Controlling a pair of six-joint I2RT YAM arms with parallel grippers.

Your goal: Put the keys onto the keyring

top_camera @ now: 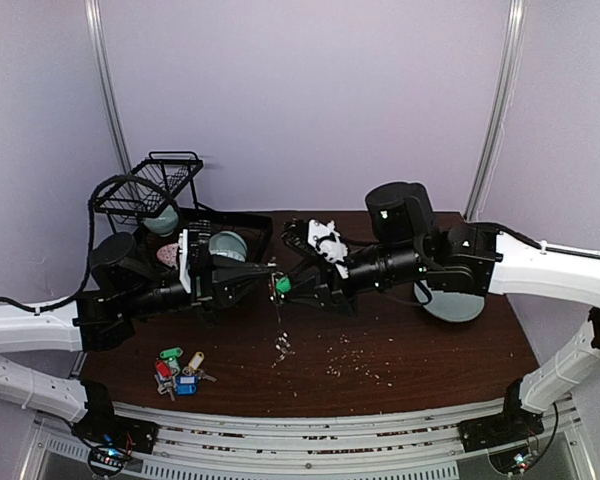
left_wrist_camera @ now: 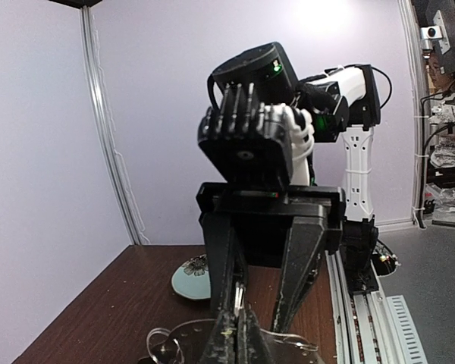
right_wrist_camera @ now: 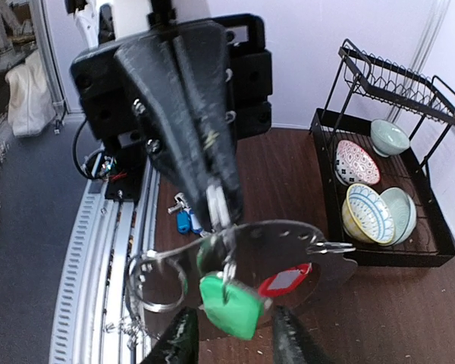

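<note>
My left gripper (left_wrist_camera: 239, 341) is shut on the rim of the keyring (right_wrist_camera: 303, 246), a flat silver-grey oval held upright above the table. A green-tagged key (right_wrist_camera: 231, 303) and a red-tagged one (right_wrist_camera: 284, 280) hang from the keyring. My right gripper (right_wrist_camera: 235, 341) faces the left one, open, with its fingertips either side of the green tag and not touching it. In the top view the two grippers meet at mid-table around the green tag (top_camera: 281, 286). More keys (top_camera: 178, 372) with green, red, blue and tan tags lie near the front left.
A black dish rack (right_wrist_camera: 330, 189) with patterned bowls (right_wrist_camera: 368, 212) stands at the back left. A pale green plate (top_camera: 450, 305) lies under the right arm. A loose wire ring (right_wrist_camera: 155, 284) hangs at the keyring's end. Crumbs (top_camera: 350, 360) dot the front of the table.
</note>
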